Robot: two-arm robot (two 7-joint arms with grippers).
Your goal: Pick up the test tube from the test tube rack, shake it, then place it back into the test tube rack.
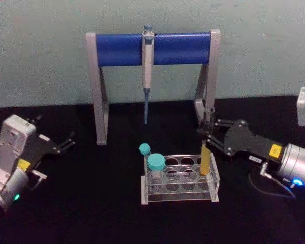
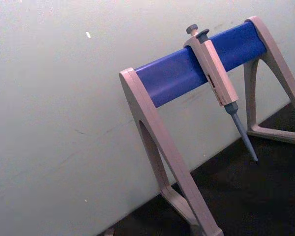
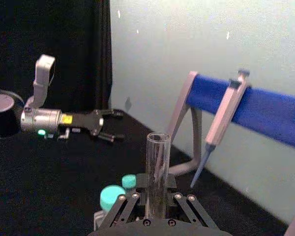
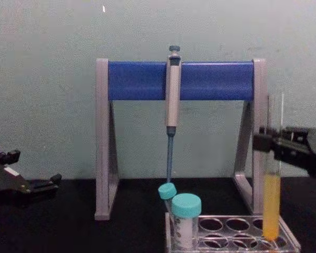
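Observation:
The test tube is a long clear glass tube with yellow-orange liquid in its lower part. It stands upright at the right end of the clear test tube rack, its lower tip at the level of the rack's holes. How deep it sits I cannot tell. My right gripper reaches in from the right and is shut on the tube's upper clear part. In the chest view the tube rises from the rack, with the right gripper on it. My left gripper rests open at the far left, holding nothing.
Two teal-capped tubes stand in the rack's left end. Behind the rack is a grey-and-blue pipette stand with a pipette hanging from its bar, tip pointing down. The black tabletop lies bare in front and to the left.

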